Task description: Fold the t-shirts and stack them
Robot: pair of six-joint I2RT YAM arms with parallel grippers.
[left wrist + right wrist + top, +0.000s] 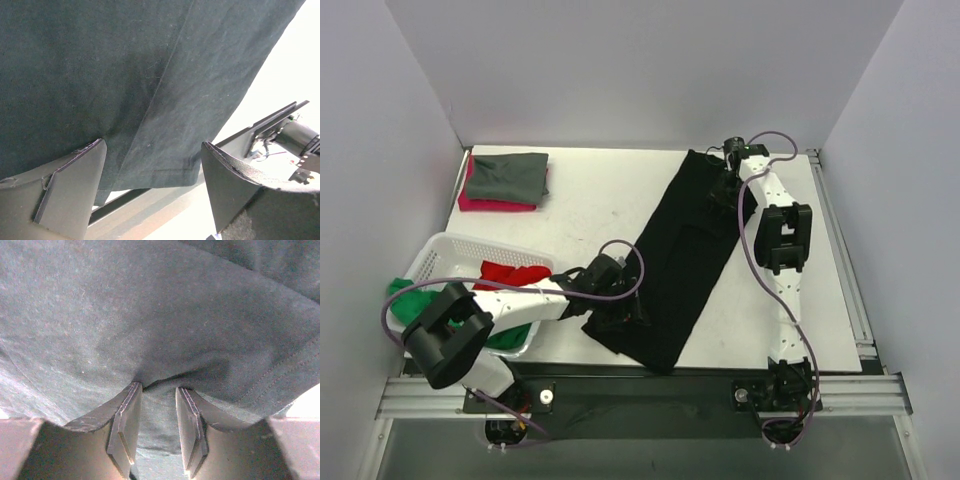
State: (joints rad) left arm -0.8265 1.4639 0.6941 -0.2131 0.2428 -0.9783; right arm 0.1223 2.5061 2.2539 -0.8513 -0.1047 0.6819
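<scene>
Now the black shirt (pixel 682 262) lies as a long strip slantwise on the table (pixel 590 205). My right gripper (pixel 159 390) at the far end is nearly together, poised over a pucker of cloth. My left gripper (pixel 152 150) stands wide apart over the near hem. I think the left should close deep on that hem before any lift, so both ends rise evenly.

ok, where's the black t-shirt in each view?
Top external: black cloth t-shirt, a folded strip running diagonally across mid-table.
Left wrist: fills upper left, above the open left claw.
Right wrist: fills the frame, bunched between right claw fingers.
Shared landmark: white tabletop at the shirt's edge.
</scene>
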